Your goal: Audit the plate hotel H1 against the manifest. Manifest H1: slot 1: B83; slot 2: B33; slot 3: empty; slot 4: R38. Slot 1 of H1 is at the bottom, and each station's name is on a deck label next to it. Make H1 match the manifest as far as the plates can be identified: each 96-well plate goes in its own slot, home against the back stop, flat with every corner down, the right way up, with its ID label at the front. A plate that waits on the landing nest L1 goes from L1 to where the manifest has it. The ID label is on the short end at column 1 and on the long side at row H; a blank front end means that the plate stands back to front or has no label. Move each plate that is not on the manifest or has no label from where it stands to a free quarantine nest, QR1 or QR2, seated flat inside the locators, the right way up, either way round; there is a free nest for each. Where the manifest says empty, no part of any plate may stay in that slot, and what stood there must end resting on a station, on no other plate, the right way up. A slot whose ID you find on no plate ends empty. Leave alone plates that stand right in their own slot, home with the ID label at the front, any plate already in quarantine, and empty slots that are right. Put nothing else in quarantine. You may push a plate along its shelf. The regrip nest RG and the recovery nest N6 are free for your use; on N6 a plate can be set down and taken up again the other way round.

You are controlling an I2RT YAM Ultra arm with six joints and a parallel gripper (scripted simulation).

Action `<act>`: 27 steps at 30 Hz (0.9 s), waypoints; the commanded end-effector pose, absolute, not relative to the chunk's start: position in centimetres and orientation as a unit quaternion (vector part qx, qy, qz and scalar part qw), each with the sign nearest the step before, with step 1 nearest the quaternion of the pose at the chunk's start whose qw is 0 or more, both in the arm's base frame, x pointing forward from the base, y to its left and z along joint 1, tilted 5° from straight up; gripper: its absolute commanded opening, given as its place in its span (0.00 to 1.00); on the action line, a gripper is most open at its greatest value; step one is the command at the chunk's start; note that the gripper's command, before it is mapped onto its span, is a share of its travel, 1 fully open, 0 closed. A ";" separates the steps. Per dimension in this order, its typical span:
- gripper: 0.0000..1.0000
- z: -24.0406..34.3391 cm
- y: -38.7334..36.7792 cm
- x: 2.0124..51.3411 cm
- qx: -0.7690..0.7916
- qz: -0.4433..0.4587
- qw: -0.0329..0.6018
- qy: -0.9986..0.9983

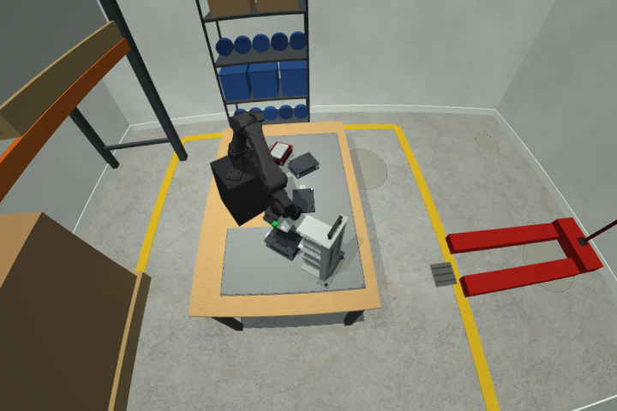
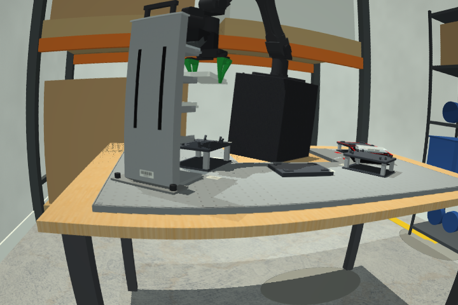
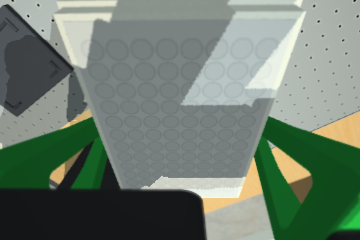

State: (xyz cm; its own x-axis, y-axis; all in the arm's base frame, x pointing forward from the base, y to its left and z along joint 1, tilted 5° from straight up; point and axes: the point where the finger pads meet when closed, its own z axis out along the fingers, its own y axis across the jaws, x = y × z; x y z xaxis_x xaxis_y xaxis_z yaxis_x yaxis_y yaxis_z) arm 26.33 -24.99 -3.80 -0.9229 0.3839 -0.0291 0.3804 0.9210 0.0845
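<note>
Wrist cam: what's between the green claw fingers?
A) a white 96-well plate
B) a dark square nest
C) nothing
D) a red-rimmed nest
A: the white 96-well plate, its rows of round wells facing up, fills the gap of the claw, with a green finger along each long side.

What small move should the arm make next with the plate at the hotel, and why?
Probably carry the white plate level away from the hotel. The gripper grips its two sides, and it is held in the air, clear of the hotel's slots.
</note>
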 end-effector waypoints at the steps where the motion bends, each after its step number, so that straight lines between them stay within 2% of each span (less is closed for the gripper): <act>1: 0.86 -3.0 -23.9 27.0 0.166 0.037 0.031 0.985; 5: 0.86 -2.9 -23.4 27.4 0.150 0.035 0.035 0.987; 6: 0.86 -1.9 -24.3 28.8 0.140 0.021 0.054 0.988; 10: 0.86 -2.8 -21.9 28.1 0.109 0.034 0.035 0.993; 23: 0.86 -1.7 -19.4 30.9 0.016 0.021 0.053 0.998; 27: 0.86 -2.3 -17.6 30.5 -0.016 0.029 0.040 0.999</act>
State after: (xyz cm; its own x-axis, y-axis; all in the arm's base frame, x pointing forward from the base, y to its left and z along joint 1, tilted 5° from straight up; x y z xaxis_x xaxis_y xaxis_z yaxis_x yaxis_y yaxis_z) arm 29.83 -18.31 -3.24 -0.9982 0.0272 -0.0525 0.0234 0.9972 0.0711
